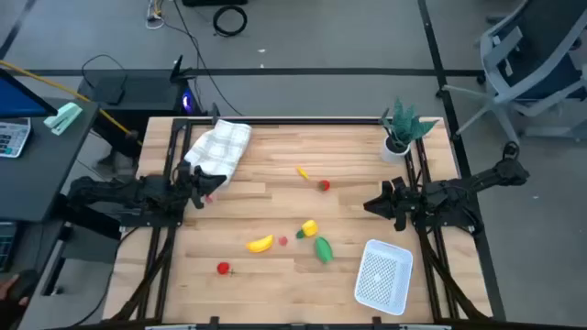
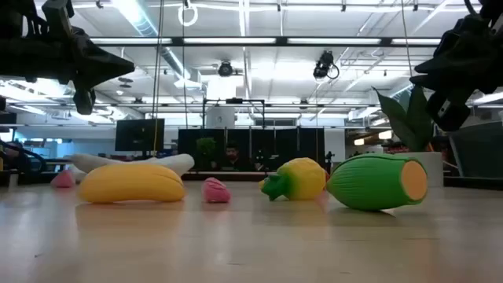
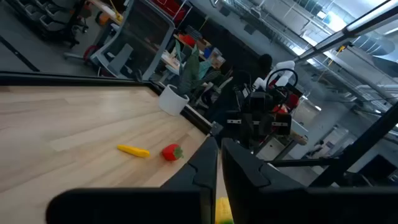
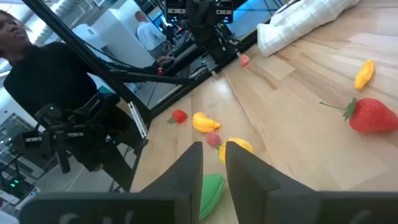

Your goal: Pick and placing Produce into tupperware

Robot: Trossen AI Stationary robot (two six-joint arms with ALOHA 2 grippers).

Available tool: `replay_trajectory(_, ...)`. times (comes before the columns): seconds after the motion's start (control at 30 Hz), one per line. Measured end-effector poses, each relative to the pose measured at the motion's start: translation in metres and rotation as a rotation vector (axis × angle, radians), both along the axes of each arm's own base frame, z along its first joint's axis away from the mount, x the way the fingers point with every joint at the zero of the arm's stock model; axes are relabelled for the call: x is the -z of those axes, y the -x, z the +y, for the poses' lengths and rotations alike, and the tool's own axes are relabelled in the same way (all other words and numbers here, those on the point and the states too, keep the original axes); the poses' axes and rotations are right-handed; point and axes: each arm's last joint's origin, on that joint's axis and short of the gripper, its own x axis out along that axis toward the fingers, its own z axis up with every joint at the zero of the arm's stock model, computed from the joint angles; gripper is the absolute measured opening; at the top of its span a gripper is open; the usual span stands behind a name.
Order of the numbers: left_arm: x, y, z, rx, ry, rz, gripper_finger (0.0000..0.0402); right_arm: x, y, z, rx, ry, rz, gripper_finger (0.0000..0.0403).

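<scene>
In the high view the produce lies loose on the table: a yellow banana (image 1: 260,244), a yellow pepper (image 1: 309,228), a green oblong piece (image 1: 323,249), red pieces (image 1: 223,268) (image 1: 324,185) and a small yellow-orange piece (image 1: 303,172). The white tupperware basket (image 1: 383,275) stands on the table near the near right corner. My left gripper (image 1: 198,189) hovers at the left side beside the cloth, fingers shut and holding nothing. My right gripper (image 1: 371,204) hovers at the right side, above the table, part open and holding nothing.
A white checked cloth (image 1: 218,147) lies crumpled at the far left, with a small pink piece (image 1: 209,199) near it. A green spiky plant in a white pot (image 1: 401,130) stands at the far right corner. A person (image 4: 25,62) shows beyond the table's left side.
</scene>
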Motion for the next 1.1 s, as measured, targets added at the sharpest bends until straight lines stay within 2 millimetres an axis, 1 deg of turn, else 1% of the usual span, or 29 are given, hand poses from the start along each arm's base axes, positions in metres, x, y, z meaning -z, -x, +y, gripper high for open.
replay_trajectory(0.3, 0.0001, 0.0, 0.0, 0.0, 0.0, 0.0, 0.004, 0.0, 0.0, 0.0, 0.0, 0.0, 0.0, 0.0077)
replay_trajectory(0.7, 0.0, 0.0, 0.0, 0.0, 0.0, 0.0, 0.003, 0.0, 0.0, 0.0, 0.0, 0.0, 0.0, 0.0077)
replay_trajectory(1.1, 0.0, 0.0, 0.0, 0.0, 0.0, 0.0, 0.004, 0.0, 0.0, 0.0, 0.0, 0.0, 0.0, 0.0077)
